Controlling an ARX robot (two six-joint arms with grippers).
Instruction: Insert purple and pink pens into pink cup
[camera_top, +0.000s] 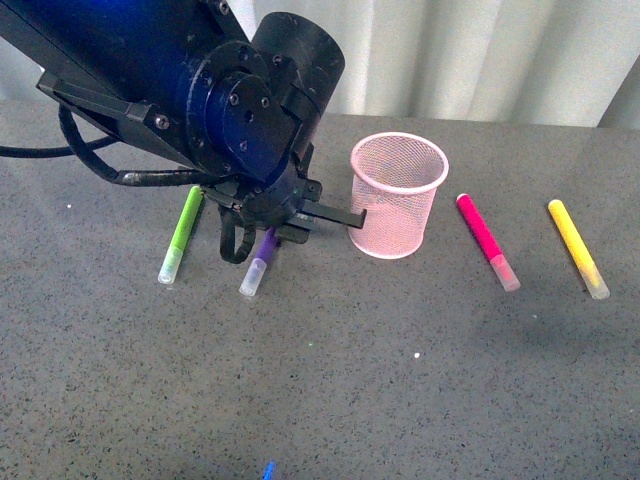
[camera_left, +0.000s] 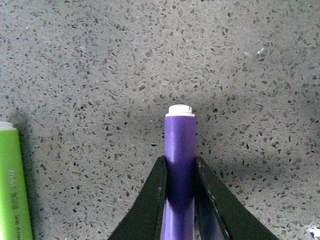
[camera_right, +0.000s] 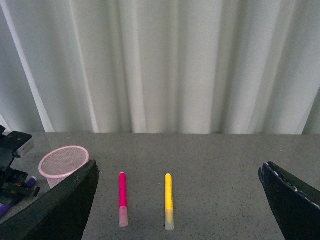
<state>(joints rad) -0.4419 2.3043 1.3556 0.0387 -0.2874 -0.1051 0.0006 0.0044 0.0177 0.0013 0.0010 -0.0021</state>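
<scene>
The grey table top (camera_top: 420, 400) looked like speckled stone, matt and finely grained. The light pink round cup (camera_top: 398, 195) was open wire mesh with a smooth solid rim. The purple plastic marker pen (camera_left: 180, 145) had a smooth, faintly glossy barrel. The magenta-pink plastic marker pen (camera_top: 478, 228) ended in a translucent cap. The white curtain (camera_right: 160, 65) behind the far edge was soft pleated cloth.

Far half of the purple pen (camera_top: 257, 268) behind the left pincer (camera_top: 270, 233)

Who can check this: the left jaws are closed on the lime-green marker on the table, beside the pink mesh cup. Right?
No: the left wrist view shows the jaws closed on the purple pen, not the lime-green marker, which lies free alongside.
</scene>
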